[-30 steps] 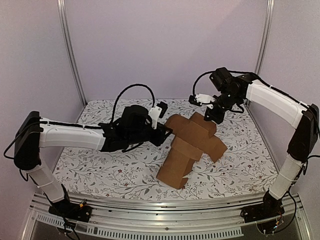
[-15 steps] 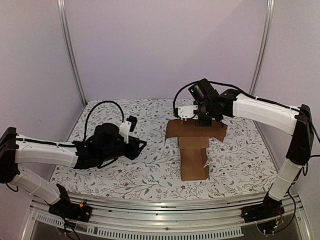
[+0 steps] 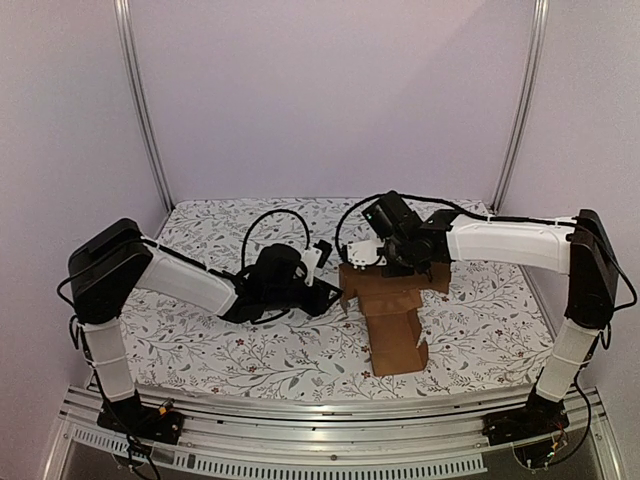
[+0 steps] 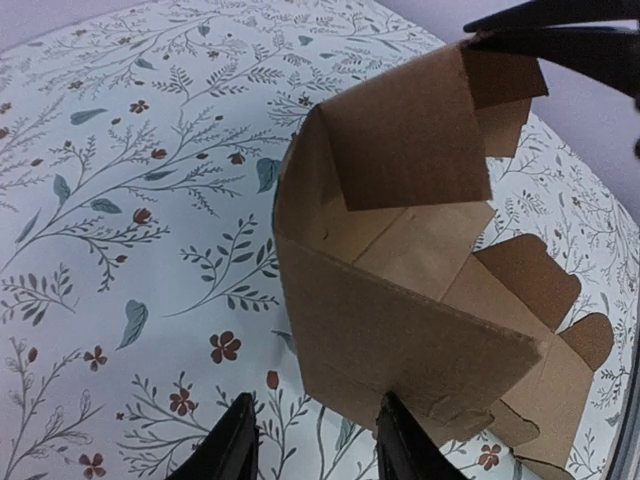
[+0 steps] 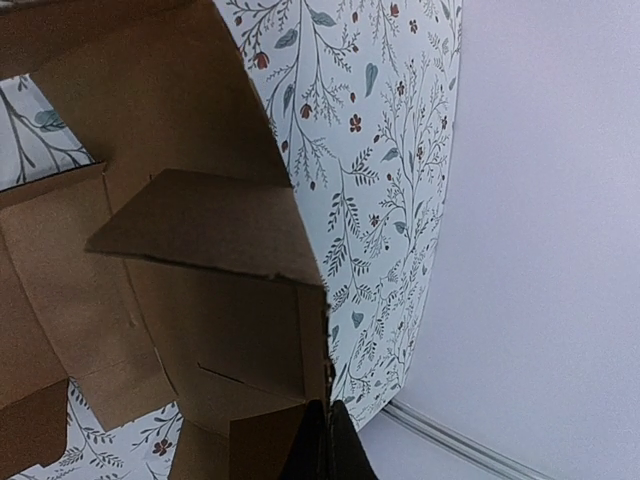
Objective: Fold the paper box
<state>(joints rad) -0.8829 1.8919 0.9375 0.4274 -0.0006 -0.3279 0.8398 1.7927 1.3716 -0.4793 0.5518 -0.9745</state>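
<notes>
Near the middle of the table [image 3: 220,340], a bit toward 3 o'clock, sits the paper box [image 3: 395,310]. It's only half made. A few walls stand up at the 12 o'clock end, & one long flat strip w/ flaps lies on the table, going to 6 o'clock.

The right claw [image 5: 323,425] is at the box's 12 o'clock end. It's shut tight. From its own cam a cardboard edge runs right into the tips, so it prob pinches a thin wall there.

The left claw [image 4: 315,415] comes at the box from 9 o'clock. It's about half open w/ nothing in it. Bare table shows btw its fingers [image 4: 232,445]. One finger is right at the low corner of the near wall; can't tell if it touches.

Step in hand, my guess: getting the side walls to stand up. The walls are up but lean, one top flap hangs over the inside, & nothing looks tucked yet. So approx half done, maybe less.

Next move prob needs the right claw to hold its wall steady so the box can't slide. The left claw must push or pinch the 9 o'clock wall till it's straight. Then the long strip at 6 o'clock has to fold up & over. Go slow, b/c thin cardboard bends the wrong way easy.
</notes>
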